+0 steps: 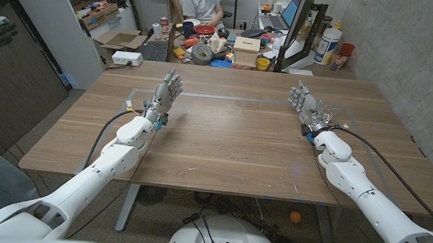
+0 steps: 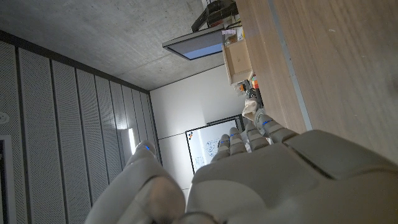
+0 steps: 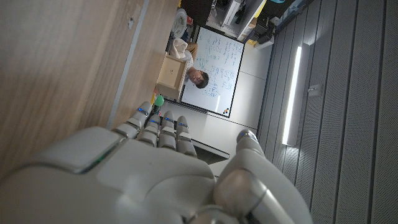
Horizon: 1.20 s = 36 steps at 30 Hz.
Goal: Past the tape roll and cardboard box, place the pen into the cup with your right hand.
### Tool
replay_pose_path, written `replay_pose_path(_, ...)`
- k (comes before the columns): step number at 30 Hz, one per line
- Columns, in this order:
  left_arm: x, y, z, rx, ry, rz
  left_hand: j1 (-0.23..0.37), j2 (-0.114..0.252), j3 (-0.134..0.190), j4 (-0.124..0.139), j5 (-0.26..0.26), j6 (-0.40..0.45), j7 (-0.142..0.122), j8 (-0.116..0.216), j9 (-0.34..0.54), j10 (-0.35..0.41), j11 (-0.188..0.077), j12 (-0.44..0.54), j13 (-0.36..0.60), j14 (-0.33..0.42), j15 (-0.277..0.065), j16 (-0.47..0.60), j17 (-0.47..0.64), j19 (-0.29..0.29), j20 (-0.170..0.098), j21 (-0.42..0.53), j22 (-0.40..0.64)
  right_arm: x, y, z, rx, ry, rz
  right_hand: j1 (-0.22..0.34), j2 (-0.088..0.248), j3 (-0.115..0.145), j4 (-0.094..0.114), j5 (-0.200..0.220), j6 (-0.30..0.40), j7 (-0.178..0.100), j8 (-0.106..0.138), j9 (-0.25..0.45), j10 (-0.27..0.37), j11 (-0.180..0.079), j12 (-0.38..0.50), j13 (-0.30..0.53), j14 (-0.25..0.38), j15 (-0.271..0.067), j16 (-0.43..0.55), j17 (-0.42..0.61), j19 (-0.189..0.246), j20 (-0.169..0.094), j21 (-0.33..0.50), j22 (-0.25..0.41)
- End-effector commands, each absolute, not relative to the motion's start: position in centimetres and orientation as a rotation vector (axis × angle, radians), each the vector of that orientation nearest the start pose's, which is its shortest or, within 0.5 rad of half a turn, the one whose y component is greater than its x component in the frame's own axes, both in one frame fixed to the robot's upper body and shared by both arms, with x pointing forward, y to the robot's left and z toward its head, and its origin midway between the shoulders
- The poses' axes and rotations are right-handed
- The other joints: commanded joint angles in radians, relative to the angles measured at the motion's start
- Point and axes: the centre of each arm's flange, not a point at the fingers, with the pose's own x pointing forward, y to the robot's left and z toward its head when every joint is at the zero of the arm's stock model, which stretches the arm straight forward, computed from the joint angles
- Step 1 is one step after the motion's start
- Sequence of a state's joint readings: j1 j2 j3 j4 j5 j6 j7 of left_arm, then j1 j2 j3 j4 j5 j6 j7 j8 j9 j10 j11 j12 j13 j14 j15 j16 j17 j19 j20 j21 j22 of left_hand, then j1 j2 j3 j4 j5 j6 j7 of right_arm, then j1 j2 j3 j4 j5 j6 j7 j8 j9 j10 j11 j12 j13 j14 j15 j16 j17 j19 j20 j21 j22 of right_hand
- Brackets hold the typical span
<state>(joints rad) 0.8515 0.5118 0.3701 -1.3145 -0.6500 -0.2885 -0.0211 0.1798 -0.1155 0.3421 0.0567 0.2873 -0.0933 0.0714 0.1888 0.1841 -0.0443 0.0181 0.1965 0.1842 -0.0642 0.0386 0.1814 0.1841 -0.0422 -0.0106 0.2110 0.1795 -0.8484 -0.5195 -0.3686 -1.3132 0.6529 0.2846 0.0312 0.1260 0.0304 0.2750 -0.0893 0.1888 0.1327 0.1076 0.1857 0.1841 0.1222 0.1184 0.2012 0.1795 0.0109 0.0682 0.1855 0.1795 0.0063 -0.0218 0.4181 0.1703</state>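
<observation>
wood-grain table [image 1: 223, 138] spreads under both of your arms. your left hand [image 1: 165, 93] stands over it with fingers [image 1: 175, 78] apart and straight, holding nothing — your right hand [image 1: 306, 107] matches it on the other side, fingers [image 1: 297, 93] spread, nothing held. beyond the far edge, on a cluttered desk, sit a grey tape roll [image 1: 202, 53] and, just beside it, a cardboard box [image 1: 246, 51]; a person [image 1: 201, 2] sits behind them.

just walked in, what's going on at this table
Nothing is being handled yet. The robot's left hand and right hand both hover over the wooden table, fingers apart, holding nothing. A tape roll and a cardboard box sit beyond the far edge, where a person sits.
</observation>
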Motion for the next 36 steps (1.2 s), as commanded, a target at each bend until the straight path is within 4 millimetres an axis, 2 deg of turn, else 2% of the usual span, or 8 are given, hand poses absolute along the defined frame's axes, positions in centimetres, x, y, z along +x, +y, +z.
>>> replay_pose_path(1, 64.7, 28.4, -3.9, -0.053, -0.576, -0.204, 0.011, 0.004, 0.006, 0.002, 0.003, -0.007, -0.001, 0.006, 0.003, -0.008, -0.001, 0.004, 0.004, -0.009, -0.001, 0.006, 0.003, -0.007, 0.003, 0.004, 0.002, 64.9, -29.3, -3.1, 0.036, -0.578, 0.220, 0.009, 0.000, 0.006, 0.002, 0.006, 0.009, -0.001, 0.006, 0.002, 0.007, 0.003, 0.005, 0.002, 0.002, 0.006, 0.005, 0.003, 0.001, -0.009, 0.006, 0.005)
replay_pose_path(14, 64.5, 28.2, -3.8, -0.058, -0.589, -0.200, 0.013, 0.006, 0.003, 0.002, 0.003, -0.007, -0.001, 0.006, 0.003, -0.009, -0.003, 0.004, 0.004, -0.010, -0.001, 0.005, 0.003, -0.008, 0.003, 0.002, 0.002, 64.1, -29.4, -2.7, 0.006, -0.586, 0.238, 0.012, 0.002, 0.007, 0.000, 0.006, 0.006, -0.001, 0.005, 0.002, 0.005, 0.002, 0.004, 0.002, 0.002, 0.009, 0.004, 0.003, 0.004, -0.006, 0.001, 0.005)
replay_pose_path(27, 64.5, 28.1, -3.9, -0.054, -0.577, -0.205, 0.014, 0.007, 0.001, 0.002, 0.003, -0.008, -0.002, 0.006, 0.003, -0.009, -0.004, 0.004, 0.004, -0.011, -0.003, 0.005, 0.003, -0.009, 0.004, 0.001, 0.002, 61.6, -30.0, -3.6, -0.008, -0.612, 0.216, 0.021, 0.008, 0.011, -0.004, 0.006, 0.003, -0.001, 0.005, 0.002, 0.003, 0.003, 0.004, 0.002, 0.003, 0.011, 0.004, 0.002, 0.005, -0.004, -0.004, 0.005)
replay_pose_path(36, 64.8, 28.0, -3.1, -0.040, -0.579, -0.228, 0.015, 0.008, 0.000, 0.002, 0.003, -0.007, -0.001, 0.006, 0.003, -0.008, -0.004, 0.005, 0.004, -0.011, -0.001, 0.005, 0.003, -0.009, 0.004, 0.001, 0.002, 59.8, -30.3, -4.3, 0.000, -0.631, 0.194, 0.030, 0.011, 0.014, -0.009, 0.006, 0.003, -0.002, 0.005, 0.002, 0.005, 0.003, 0.005, 0.002, 0.006, 0.011, 0.004, 0.001, 0.009, -0.003, -0.007, 0.005)
